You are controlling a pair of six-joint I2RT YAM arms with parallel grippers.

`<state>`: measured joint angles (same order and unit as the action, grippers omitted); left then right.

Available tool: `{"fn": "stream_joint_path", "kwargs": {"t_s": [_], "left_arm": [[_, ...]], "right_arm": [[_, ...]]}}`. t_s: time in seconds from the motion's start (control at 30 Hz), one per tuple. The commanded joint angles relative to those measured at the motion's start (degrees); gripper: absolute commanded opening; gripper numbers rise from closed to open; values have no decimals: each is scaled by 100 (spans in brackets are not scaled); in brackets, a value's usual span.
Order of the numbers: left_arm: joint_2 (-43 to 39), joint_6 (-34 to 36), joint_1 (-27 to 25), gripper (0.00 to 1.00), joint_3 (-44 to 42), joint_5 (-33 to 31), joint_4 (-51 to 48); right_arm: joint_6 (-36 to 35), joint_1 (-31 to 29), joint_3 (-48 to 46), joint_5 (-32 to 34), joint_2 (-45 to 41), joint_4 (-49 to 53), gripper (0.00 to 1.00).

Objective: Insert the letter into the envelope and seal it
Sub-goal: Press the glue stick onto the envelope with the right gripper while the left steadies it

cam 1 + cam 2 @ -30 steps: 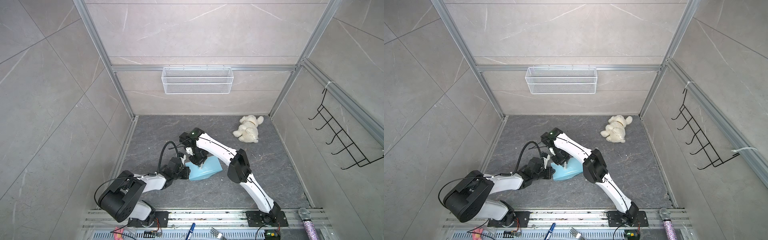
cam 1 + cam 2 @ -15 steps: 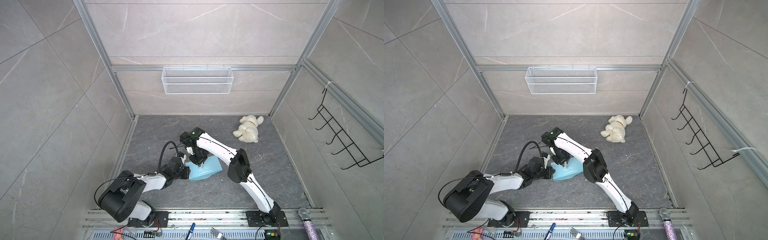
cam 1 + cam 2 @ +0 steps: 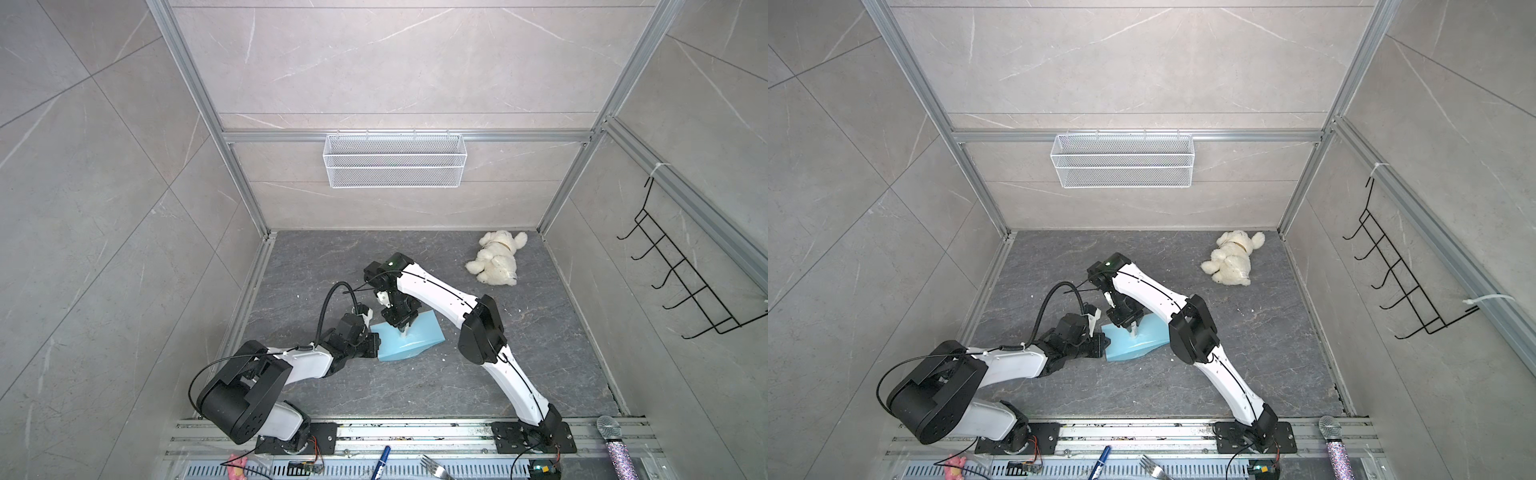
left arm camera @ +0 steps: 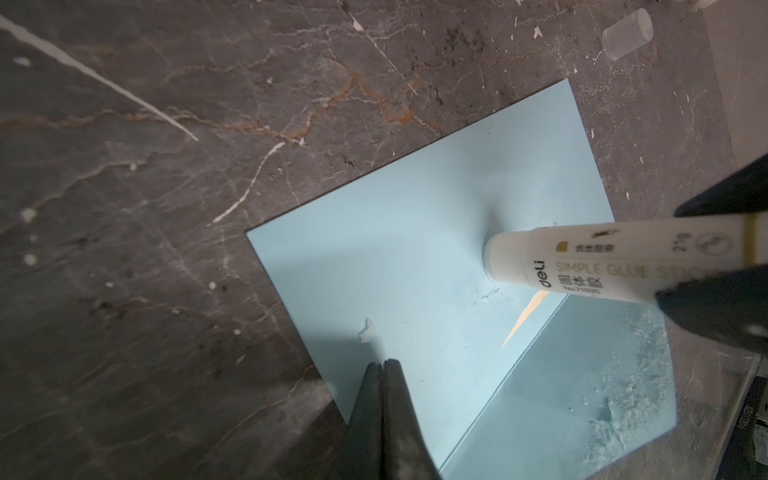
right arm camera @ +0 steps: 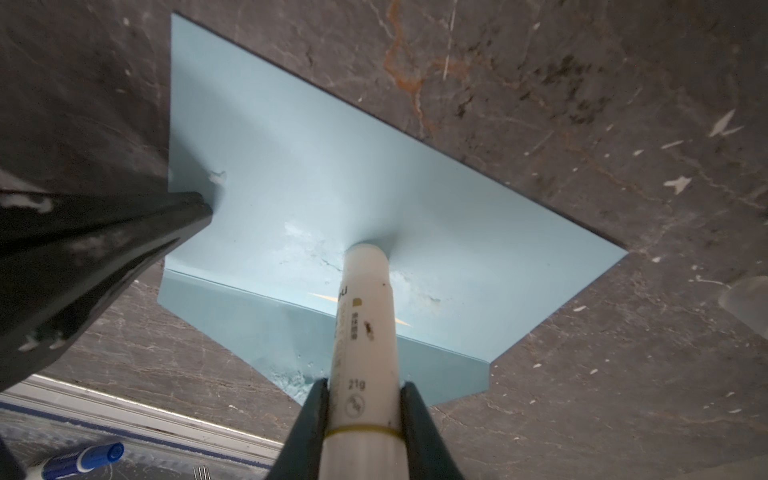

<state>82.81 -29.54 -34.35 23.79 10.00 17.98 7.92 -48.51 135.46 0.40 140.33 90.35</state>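
In both top views the light blue paper envelope (image 3: 422, 347) (image 3: 1144, 347) lies flat on the dark, veined stone-look floor (image 3: 415, 386) with its flap open. The left gripper (image 3: 373, 344) bears on the envelope's left edge and the right gripper (image 3: 404, 328) stands over its middle. A fluffy cream plush bear (image 3: 496, 259) lies well apart, beyond the envelope's right end. In the left wrist view the left gripper's (image 4: 383, 365) black tapered jaws are pressed together, tips resting on the matte envelope near one edge, just beside a small white crumb (image 4: 365, 332). A smooth white cylindrical glue stick (image 4: 582, 266) meets the paper and dimples it, and a thin tan sliver of the letter (image 4: 524, 318) shows at the envelope's mouth. In the right wrist view the right gripper (image 5: 365, 388) pinches the glue stick's barrel, whose round end bears on the envelope body just above the fold. The pointed flap (image 5: 291, 345) carries chalky white smears.
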Motion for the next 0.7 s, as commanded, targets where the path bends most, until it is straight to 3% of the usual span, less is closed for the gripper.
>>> {"fn": "stream_joint_path", "kwargs": {"t_s": [0.0,0.67], "left_arm": [[69,142,26,0,143,-122,-189],[96,143,26,0,170,-109,-211]], "right_arm": [[116,134,-240,241,-49,-41,0],[131,462,-1037,294,-407,-339,0]]}}
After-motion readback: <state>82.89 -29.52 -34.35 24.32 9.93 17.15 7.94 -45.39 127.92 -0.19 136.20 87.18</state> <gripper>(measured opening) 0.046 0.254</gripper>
